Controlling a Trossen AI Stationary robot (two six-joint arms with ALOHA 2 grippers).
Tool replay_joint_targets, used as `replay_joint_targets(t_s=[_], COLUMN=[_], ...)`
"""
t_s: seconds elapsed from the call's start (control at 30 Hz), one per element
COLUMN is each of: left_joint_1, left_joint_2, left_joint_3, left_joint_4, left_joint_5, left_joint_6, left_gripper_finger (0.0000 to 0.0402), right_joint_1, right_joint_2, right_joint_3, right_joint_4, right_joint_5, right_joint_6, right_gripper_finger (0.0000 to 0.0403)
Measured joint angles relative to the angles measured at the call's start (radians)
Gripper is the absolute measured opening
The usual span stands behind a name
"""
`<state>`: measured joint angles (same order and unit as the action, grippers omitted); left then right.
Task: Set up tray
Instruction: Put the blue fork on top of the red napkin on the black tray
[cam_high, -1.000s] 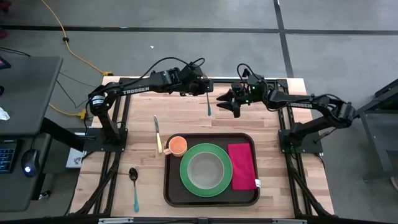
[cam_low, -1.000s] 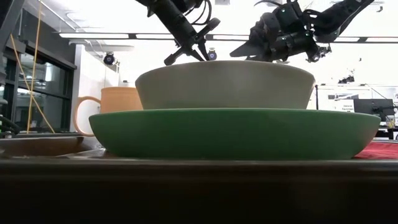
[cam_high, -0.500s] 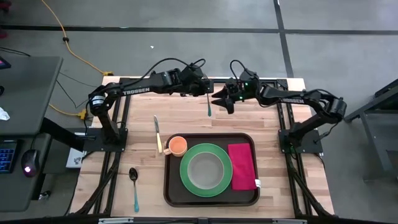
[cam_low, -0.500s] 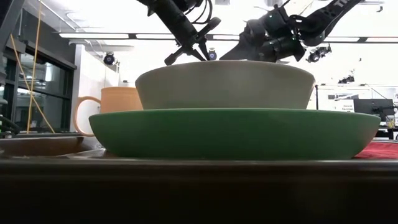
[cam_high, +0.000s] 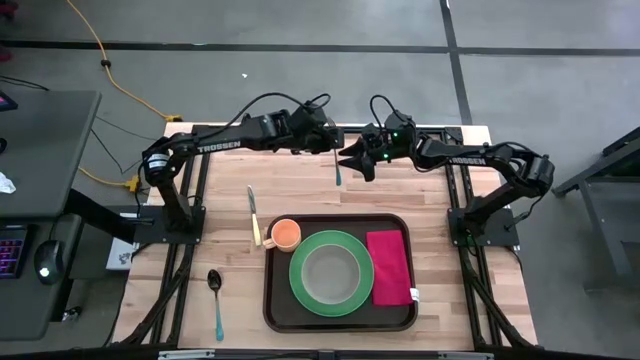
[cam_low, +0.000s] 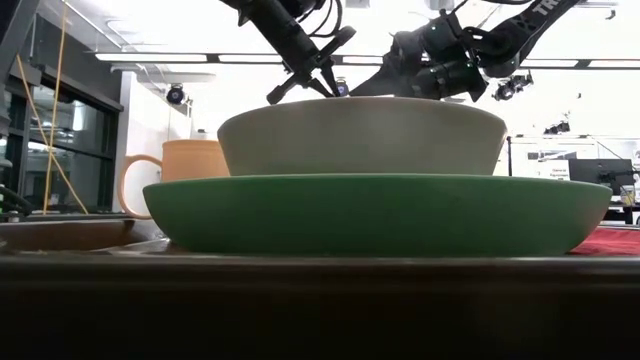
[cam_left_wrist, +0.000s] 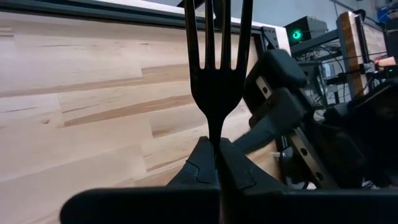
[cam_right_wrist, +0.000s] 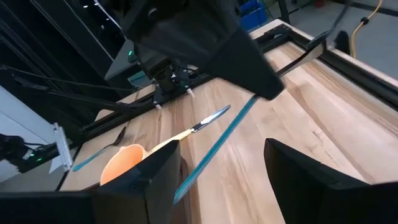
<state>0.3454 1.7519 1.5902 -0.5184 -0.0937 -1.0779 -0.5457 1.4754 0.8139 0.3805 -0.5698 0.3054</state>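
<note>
I see my left tool (cam_high: 333, 150) clenched on a teal-handled fork (cam_high: 337, 168) above the far side of the wooden desk (cam_high: 230, 240) — my right tool (cam_high: 350, 162), fingers spread, sits just beside it. The dark brown rectangular plastic tray (cam_high: 280, 305) rests on the desk's near side.

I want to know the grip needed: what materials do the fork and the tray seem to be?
Fork: dark, smooth tines, likely metal; teal handle looks like plastic. It is held in the shut left gripper.
Tray: dark brown, probably plastic, judging by the moulded rounded corners and raised rim.
</note>
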Motion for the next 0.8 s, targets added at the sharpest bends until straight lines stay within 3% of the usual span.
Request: replay_joint_targets(t_s=[0.8], left_joint_1=[-0.012], left_joint_2=[0.000], left_joint_3=[0.000], left_joint_4=[-0.001], left_joint_5=[-0.004], left_joint_6=[0.000], left_gripper_finger=[0.0021], right_joint_1=[-0.024], right_joint_2=[0.031], right_joint_3=[0.000], right_joint_4=[-0.008], right_joint_5=[0.022], right_joint_6=[-0.008], right_gripper_finger=[0.0216])
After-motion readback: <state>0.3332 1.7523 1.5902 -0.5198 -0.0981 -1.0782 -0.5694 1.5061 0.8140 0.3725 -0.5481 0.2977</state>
